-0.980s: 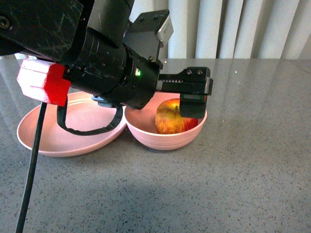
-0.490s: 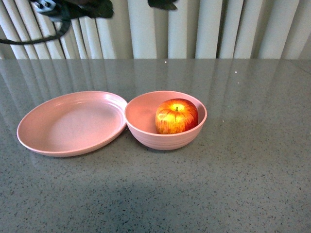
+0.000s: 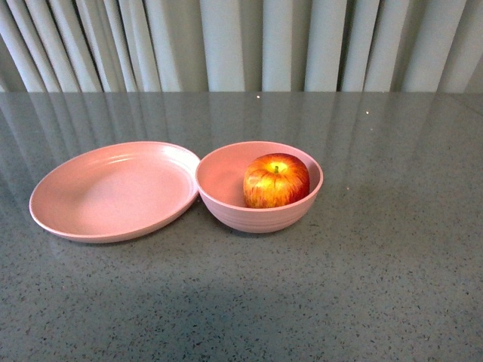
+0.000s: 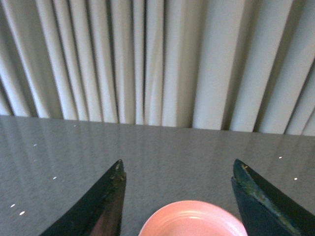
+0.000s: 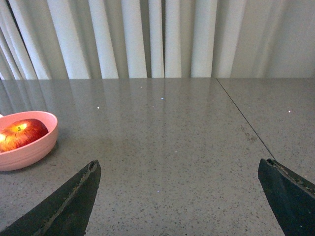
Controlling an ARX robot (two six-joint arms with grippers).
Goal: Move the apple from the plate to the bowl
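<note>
The red and yellow apple point(image 3: 276, 180) sits inside the deep pink bowl point(image 3: 226, 207) at the table's middle. The wide pink plate point(image 3: 113, 192) lies empty beside it on the left, its rim touching the bowl. Neither arm shows in the front view. My left gripper point(image 4: 177, 164) is open and empty above the table; a pink rim point(image 4: 193, 221) shows below its jaws, and I cannot tell whether it is the plate or the bowl. My right gripper point(image 5: 179, 161) is open and empty over bare table, with the bowl point(image 5: 29, 150) and apple point(image 5: 22, 133) off to one side.
The grey speckled tabletop point(image 3: 392, 249) stretches around the dishes. Pale curtains point(image 3: 302, 45) hang behind its far edge. A thin seam point(image 5: 243, 123) crosses the tabletop in the right wrist view.
The left arm, which stood over the bowl and apple a second ago, has lifted away and left the front view. The apple stays in the bowl.
</note>
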